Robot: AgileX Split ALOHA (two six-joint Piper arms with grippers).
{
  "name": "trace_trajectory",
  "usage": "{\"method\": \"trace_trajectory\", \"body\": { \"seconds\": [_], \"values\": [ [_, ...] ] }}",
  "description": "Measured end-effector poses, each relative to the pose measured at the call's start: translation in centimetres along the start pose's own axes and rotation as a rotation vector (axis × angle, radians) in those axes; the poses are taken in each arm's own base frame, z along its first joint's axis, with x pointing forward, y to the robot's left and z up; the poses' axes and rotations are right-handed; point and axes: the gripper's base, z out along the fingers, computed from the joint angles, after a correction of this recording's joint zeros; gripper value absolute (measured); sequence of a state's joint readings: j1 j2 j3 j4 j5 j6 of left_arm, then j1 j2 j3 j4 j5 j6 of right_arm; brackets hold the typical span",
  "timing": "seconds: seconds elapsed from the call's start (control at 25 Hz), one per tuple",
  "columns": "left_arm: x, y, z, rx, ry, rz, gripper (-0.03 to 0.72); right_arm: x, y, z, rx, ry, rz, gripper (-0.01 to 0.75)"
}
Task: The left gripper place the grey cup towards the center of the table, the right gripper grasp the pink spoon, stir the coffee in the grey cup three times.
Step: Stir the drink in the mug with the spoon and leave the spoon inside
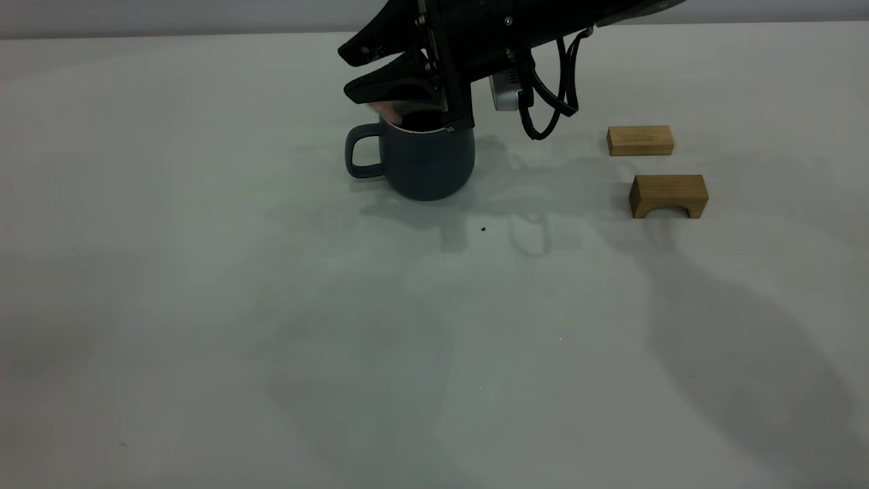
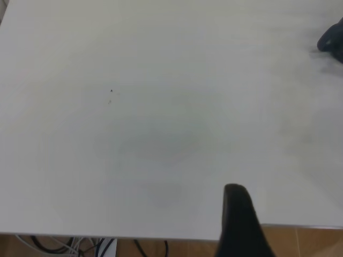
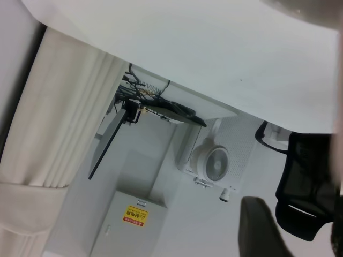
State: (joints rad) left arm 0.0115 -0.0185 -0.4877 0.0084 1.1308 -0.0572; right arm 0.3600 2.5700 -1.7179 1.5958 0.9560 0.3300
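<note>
Stirring step: right claw (image 1: 390,85) hanging over grey cup (image 1: 424,163), opening; pink spoon (image 1: 388,109) in the cup. Left claw state: can't tell.

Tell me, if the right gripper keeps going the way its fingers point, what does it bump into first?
Probably nothing soon. The right gripper points leftward just above the grey cup, and beyond it only bare table shows. Depth is hard to judge.
</note>
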Motion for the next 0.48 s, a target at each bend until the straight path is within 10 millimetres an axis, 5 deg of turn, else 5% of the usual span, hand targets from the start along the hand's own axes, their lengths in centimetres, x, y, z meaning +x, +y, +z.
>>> {"method": "trace_trajectory", "body": {
  "seconds": [0.48],
  "values": [
    [0.0, 0.0, 0.0, 0.0, 0.0, 0.0, 0.528, 1.2, -0.3, -1.3, 0.215, -0.084, -0.243, 0.379]
  ]
}}
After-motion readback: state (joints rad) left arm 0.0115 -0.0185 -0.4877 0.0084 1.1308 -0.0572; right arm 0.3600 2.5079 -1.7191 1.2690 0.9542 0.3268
